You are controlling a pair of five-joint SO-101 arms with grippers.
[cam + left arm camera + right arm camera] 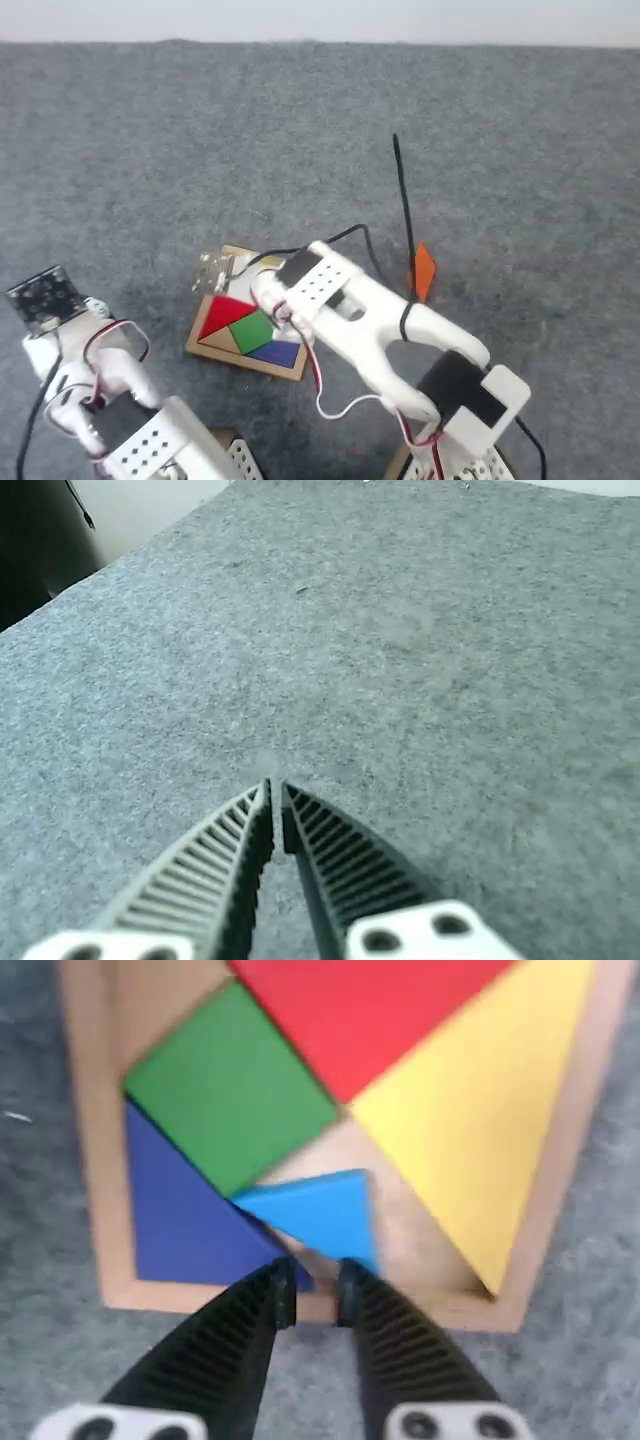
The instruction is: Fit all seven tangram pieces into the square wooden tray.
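There, right tool [312, 1285] at tray [95, 1160] rim.

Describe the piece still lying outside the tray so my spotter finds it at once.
Find the square wooden tray on the grey felt, under the right arm. On the arm's other side, by a thin black cable, lies the orange piece: the one bright shape on bare felt, not in the tray.
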